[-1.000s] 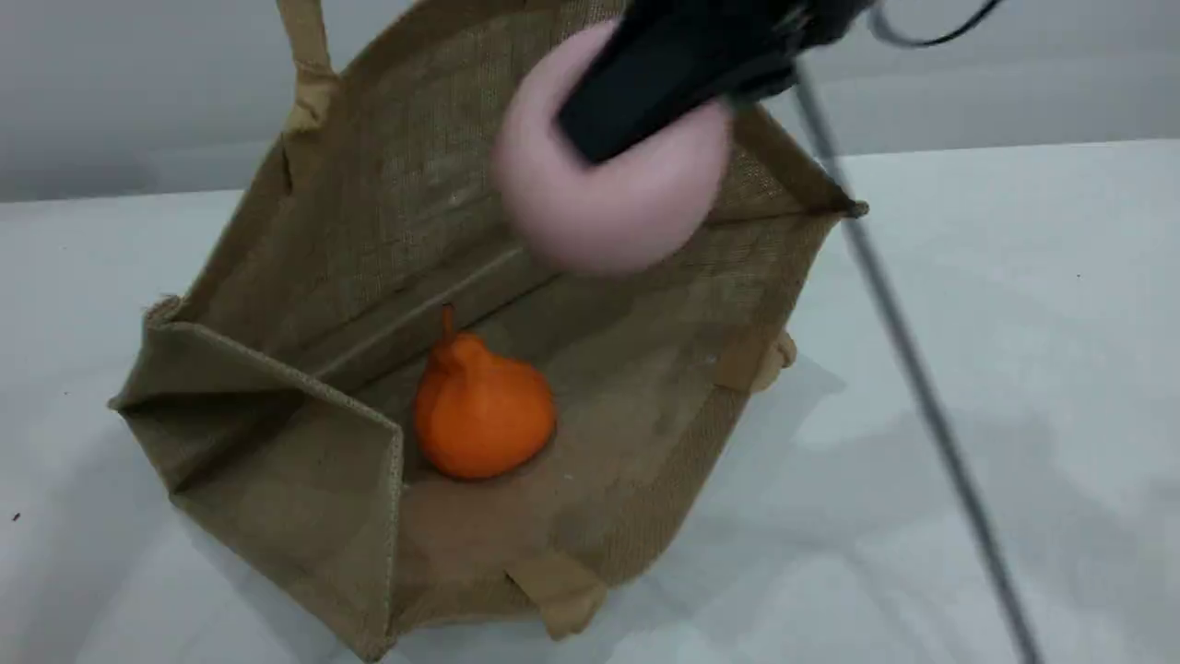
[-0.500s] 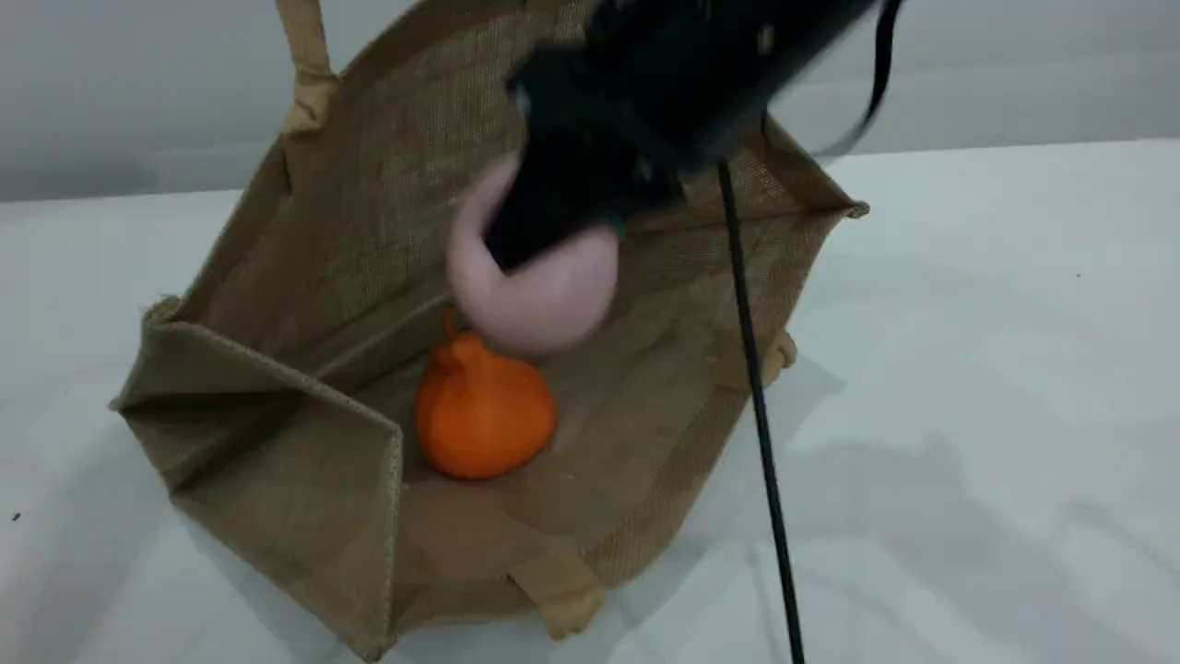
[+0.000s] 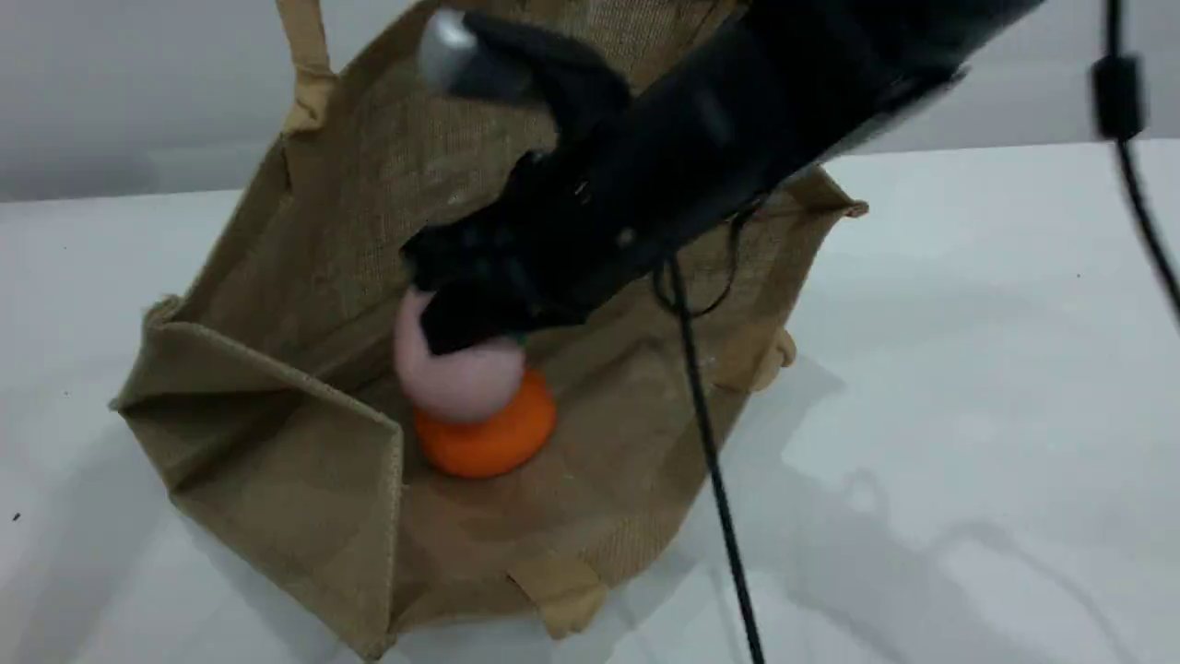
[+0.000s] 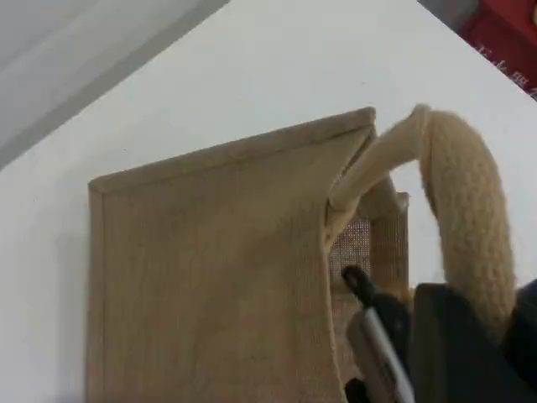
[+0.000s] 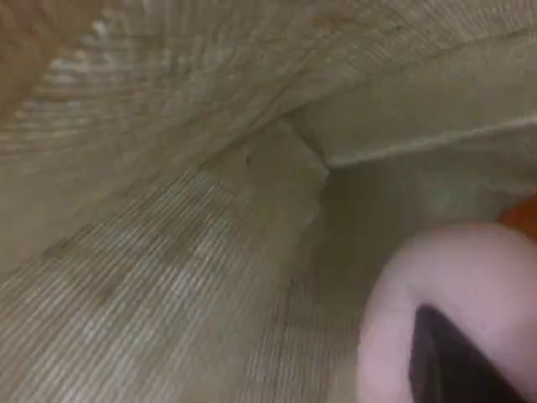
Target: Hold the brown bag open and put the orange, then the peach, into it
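The brown bag lies open towards the scene camera, with the orange resting on its lower wall inside. My right gripper reaches in from the upper right, shut on the pink peach, which hangs directly over the orange's top; whether they touch I cannot tell. The right wrist view shows the peach against the woven bag interior, with a sliver of orange. In the left wrist view my left gripper is shut on the beige handle, holding the bag side up.
The held handle rises out of the scene view's top edge. The lower handle's ends lie under the bag's near rim. A black cable hangs from the right arm across the bag's right edge. White table surrounds the bag.
My right gripper has carried the peach down and to the left, from above the bag's mouth deep into the bag over the orange. The bag and orange have stayed put.
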